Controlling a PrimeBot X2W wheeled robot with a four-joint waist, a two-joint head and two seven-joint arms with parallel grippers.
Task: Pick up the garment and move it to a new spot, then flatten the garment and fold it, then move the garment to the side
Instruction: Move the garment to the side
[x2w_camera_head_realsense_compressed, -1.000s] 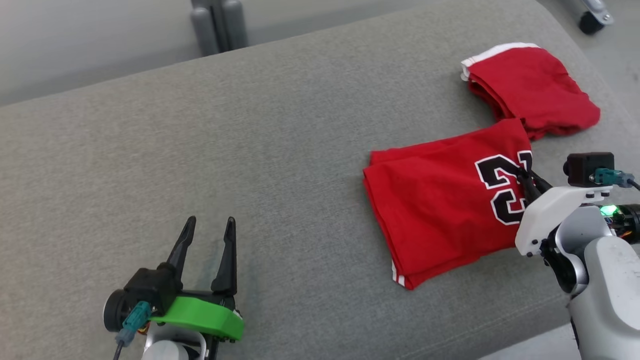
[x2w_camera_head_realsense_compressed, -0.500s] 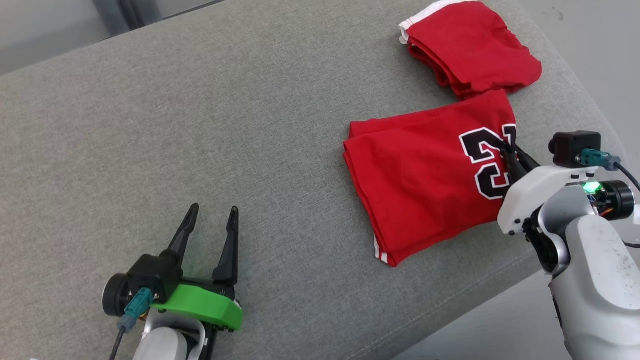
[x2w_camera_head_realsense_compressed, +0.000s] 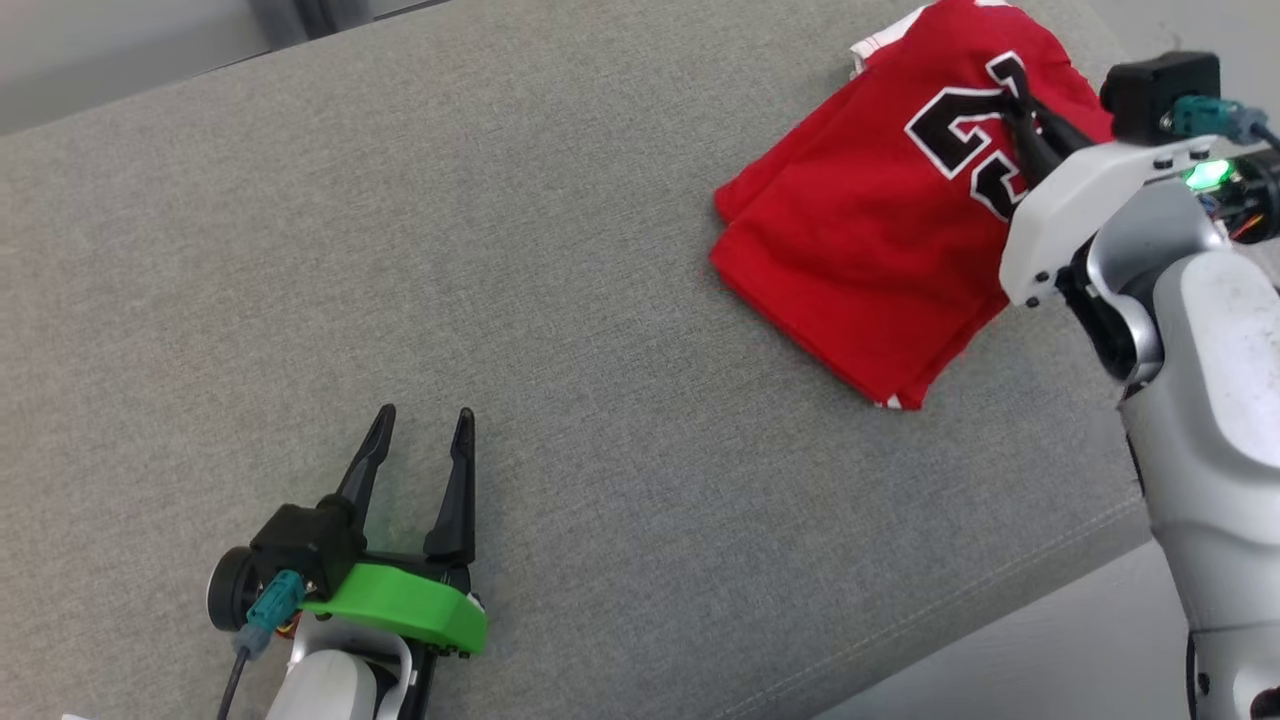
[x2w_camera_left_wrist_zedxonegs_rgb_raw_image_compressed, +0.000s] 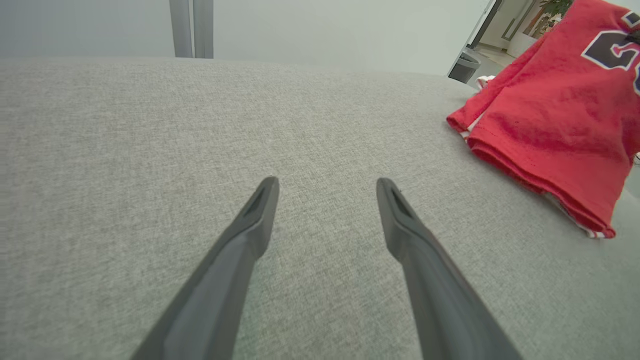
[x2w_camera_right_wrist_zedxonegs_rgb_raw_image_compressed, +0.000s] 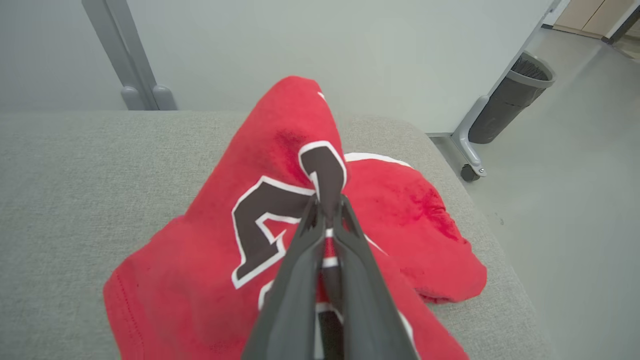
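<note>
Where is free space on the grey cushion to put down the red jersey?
The wide grey cushion between the left gripper and the red jersey is bare. The far right corner is crowded: the folded red garment lies there, under the right gripper.

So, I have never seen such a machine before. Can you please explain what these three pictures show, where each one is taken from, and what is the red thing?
This is a robot with two arms, and each arm ends in a gripper with two long dark fingers. One picture comes from a camera on its head, looking down at a grey cushioned surface. The other two come from cameras on its wrists, looking along the fingers.

The left gripper is open and holds nothing; it is low over the bare grey fabric. The right gripper is shut on a folded red jersey, pinching it at the black number and lifting that part. A second red garment lies under and behind the jersey, near the edge of the surface.
</note>
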